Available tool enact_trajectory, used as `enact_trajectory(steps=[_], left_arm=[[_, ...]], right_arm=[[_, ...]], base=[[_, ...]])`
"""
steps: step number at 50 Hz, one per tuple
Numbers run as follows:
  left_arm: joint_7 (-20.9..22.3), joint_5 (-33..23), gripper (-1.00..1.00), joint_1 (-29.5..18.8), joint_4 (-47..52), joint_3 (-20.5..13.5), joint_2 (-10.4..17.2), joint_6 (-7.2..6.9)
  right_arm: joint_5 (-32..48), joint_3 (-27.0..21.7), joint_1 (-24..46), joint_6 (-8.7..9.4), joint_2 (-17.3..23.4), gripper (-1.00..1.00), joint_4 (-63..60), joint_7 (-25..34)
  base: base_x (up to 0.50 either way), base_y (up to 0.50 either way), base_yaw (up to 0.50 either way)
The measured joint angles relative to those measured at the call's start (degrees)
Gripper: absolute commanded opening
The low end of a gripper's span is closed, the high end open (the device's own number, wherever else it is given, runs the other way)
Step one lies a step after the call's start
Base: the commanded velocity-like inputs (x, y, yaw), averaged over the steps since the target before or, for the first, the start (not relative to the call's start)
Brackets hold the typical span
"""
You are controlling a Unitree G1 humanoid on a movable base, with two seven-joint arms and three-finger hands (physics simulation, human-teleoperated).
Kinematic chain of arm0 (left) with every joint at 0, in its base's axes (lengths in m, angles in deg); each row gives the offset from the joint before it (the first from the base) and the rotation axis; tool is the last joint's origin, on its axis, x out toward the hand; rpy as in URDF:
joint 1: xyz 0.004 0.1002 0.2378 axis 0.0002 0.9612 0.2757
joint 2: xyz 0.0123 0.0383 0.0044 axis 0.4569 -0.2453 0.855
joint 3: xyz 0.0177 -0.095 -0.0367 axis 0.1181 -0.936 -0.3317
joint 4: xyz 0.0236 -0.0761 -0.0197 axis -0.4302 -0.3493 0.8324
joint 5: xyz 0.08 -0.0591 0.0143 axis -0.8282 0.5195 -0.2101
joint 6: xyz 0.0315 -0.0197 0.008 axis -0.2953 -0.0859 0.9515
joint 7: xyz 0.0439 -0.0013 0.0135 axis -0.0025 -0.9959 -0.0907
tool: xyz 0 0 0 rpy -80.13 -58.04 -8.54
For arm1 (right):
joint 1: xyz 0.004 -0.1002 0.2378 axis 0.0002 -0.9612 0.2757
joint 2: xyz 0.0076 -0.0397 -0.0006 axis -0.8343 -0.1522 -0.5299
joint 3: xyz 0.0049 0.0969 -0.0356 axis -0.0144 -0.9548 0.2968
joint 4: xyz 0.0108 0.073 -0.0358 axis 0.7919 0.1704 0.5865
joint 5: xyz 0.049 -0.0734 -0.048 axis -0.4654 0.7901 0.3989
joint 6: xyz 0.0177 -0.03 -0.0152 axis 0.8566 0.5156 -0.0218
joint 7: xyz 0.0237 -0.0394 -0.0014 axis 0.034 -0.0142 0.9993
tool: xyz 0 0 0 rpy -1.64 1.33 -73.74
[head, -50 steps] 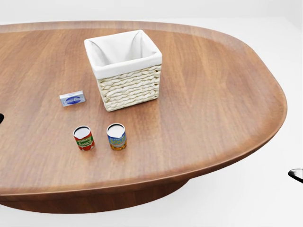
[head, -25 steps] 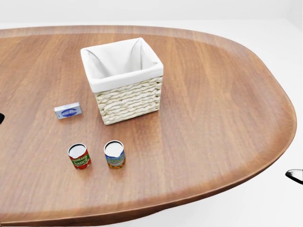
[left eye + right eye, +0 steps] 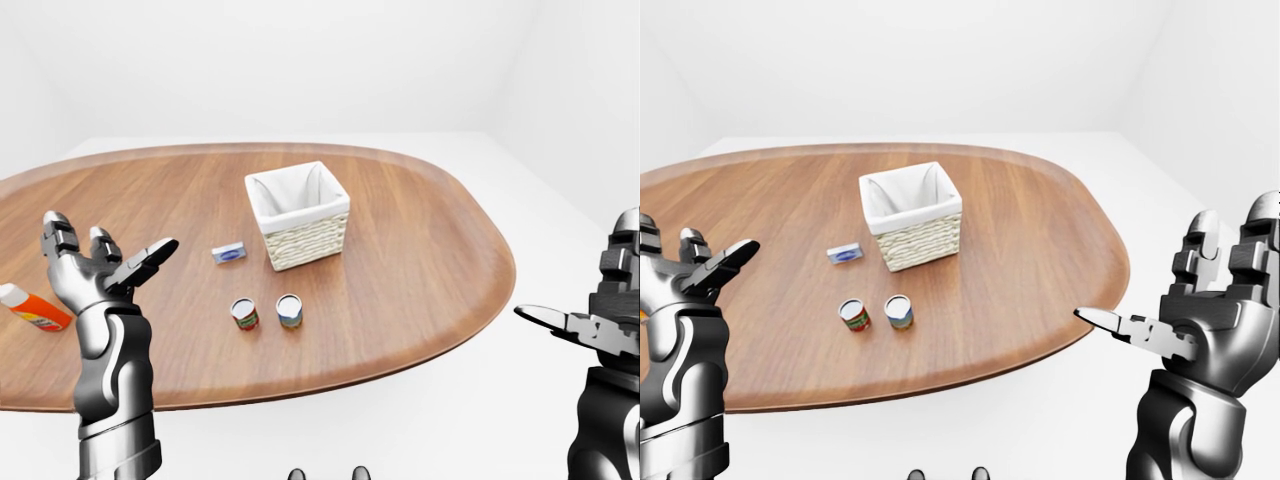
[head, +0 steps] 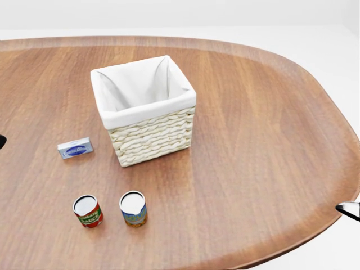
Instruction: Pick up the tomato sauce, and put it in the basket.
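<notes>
Head view has slid down the frame over the last second: basket, cans and little box all sit lower and bigger than before, keeping the same spacing, so that's the base rolling up to the worktop, not anything getting moved. Nearest to the robot, both hands are raised and empty: the left hand has its fingers spread over the worktop's left side, the right hand is splayed too, off the right edge, well apart from everything. Next out, the tomato sauce, the red-labelled can, stands upright, with a blue-labelled can just beside it on the right. Further out on the left lies a small blue box, and the basket sits beyond the cans, looking empty. An orange bottle lies far left. So the approach looks still under way; my guess is more rolling closer comes next, and the left hand is closer.
</notes>
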State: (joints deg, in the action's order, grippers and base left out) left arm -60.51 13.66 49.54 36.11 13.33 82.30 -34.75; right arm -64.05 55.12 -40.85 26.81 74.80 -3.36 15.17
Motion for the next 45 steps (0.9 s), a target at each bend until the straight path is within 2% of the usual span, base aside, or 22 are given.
enact_trajectory(steps=[37,45], left_arm=[[0.42,-0.24,1.0,0.13,0.03,0.24,-0.26,0.0],[0.91,-0.79,1.0,0.19,-0.29,0.62,-0.44,0.0]], right_arm=[[0.33,0.42,0.07,0.0,-0.03,1.0,-0.03,0.03],[0.31,0.31,-0.17,0.0,-0.33,1.0,0.07,-0.11]], base=[[0.22,0.0,0.0],[0.02,0.0,0.0]])
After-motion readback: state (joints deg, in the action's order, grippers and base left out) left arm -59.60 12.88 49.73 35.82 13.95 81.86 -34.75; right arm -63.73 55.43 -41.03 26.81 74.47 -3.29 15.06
